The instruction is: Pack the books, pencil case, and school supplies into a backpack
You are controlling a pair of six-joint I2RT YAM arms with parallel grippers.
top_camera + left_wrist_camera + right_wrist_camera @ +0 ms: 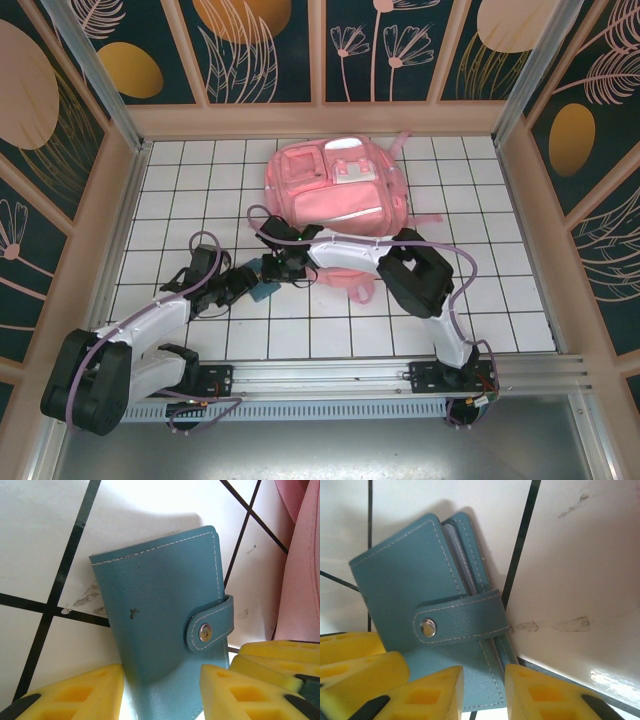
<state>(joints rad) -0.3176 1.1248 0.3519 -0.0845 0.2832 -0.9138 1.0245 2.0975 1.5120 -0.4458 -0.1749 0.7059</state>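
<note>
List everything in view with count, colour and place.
backpack: one, pink, far middle of the table.
pencil case: one, blue-teal with a snap strap, on the tiles near-left of the backpack.
table: one, white tiles with black lines, under everything.
wall panels: several, dark teal with flower patterns, around the table.
arms: two, white and black, reaching in from the near edge.
left tool: one, yellow fingers, straddling the pencil case's end.
right tool: one, yellow fingers, at the pencil case's strap-side edge.

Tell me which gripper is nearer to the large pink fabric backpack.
Right. The right gripper sits just off the near-left corner of the pink backpack; the left gripper is farther left, past the blue snap-fastened case.
</note>
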